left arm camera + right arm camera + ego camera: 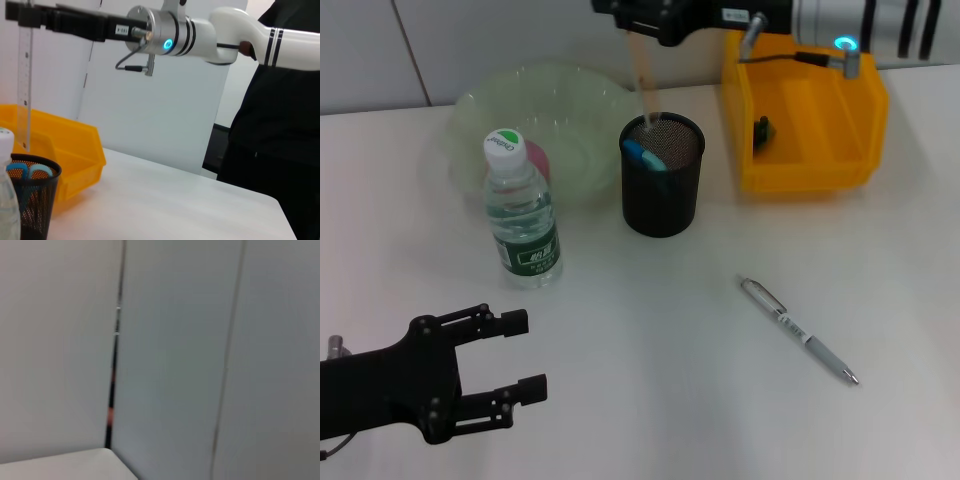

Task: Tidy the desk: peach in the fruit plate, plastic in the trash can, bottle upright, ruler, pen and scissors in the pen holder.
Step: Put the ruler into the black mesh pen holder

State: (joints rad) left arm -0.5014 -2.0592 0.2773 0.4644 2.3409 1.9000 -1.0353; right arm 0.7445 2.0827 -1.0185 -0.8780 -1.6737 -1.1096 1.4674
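Ruler hangs upright over pen holder rim.

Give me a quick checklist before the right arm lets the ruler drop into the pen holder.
1. Clear plastic ruler held by right gripper: ok.
2. Ruler tip over black mesh pen holder: ok.
3. Ruler vertical: ok in the left wrist view.
4. Room inside holder beside blue-handled scissors: cannot tell.
5. Left gripper open and well away from the holder: ok.
6. Silver pen on the white desk, away from the holder: ok.
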